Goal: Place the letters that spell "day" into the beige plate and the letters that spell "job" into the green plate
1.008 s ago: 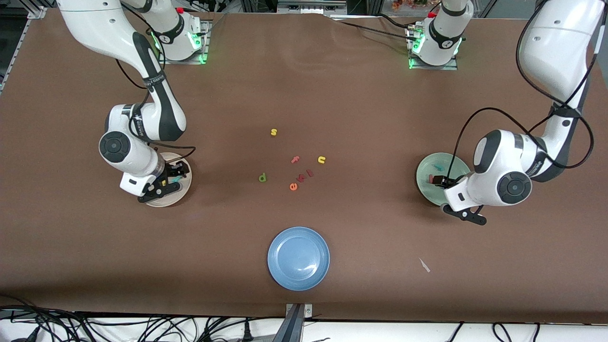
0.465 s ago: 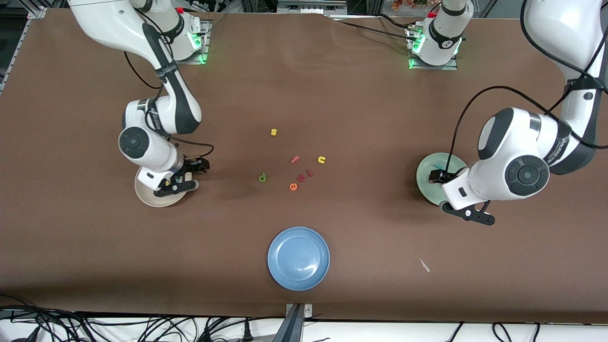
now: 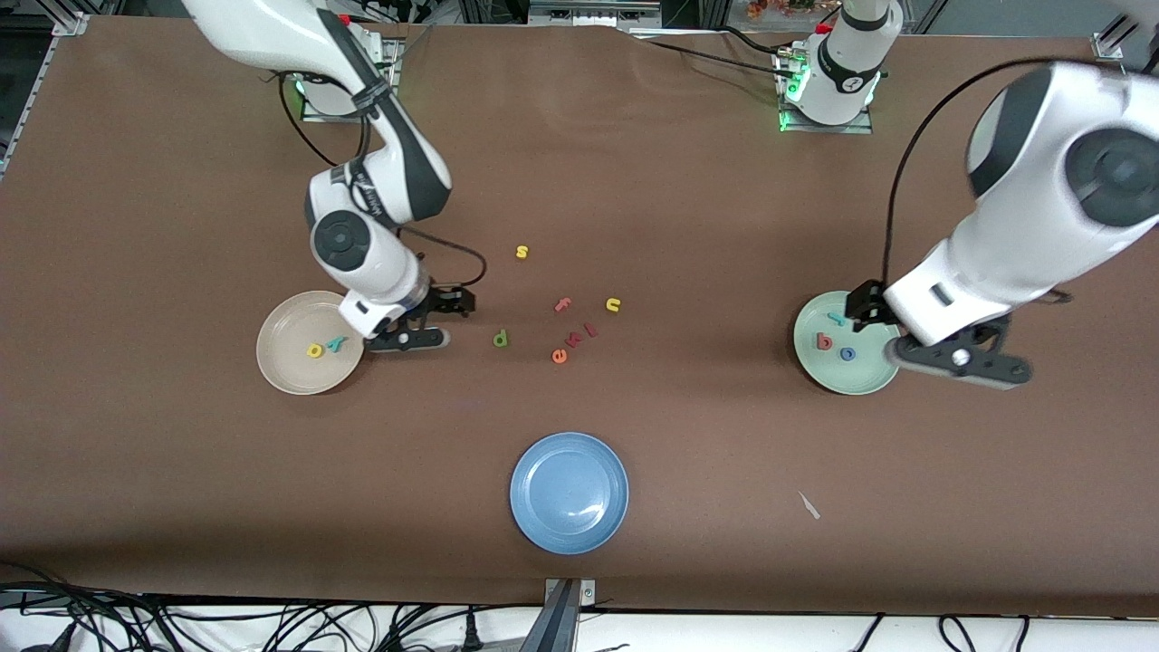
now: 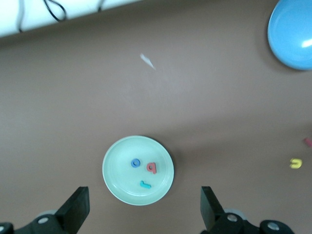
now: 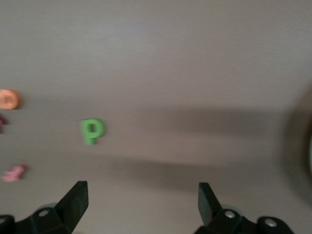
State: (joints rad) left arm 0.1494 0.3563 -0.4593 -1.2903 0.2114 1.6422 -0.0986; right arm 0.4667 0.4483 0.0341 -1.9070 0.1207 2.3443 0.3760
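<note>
The beige plate (image 3: 285, 364) holds the yellow "a" (image 3: 315, 349) and the teal "y" (image 3: 336, 343). The dark green "d" (image 3: 501, 339) (image 5: 92, 130) lies on the table nearer the middle. My right gripper (image 3: 433, 321) (image 5: 143, 200) hangs open and empty over the bare table between that plate and the "d". The green plate (image 3: 865, 371) (image 4: 119, 170) holds the teal "j" (image 4: 145, 184), the blue "o" (image 4: 135, 163) and the salmon-red "b" (image 4: 152, 167). High over it my left gripper (image 3: 910, 333) (image 4: 144, 207) stands open with nothing in it.
Loose letters lie mid-table: a yellow "s" (image 3: 522, 252), a pink "f" (image 3: 563, 304), a yellow "n" (image 3: 613, 304), an orange "e" (image 3: 560, 356) and two small red ones beside it. A blue plate (image 3: 569, 492) sits nearest the front camera. A white scrap (image 3: 809, 504) lies beside it.
My right gripper has left the beige plate and moved toward the "d". My left gripper has risen off the green plate, uncovering its three letters.
</note>
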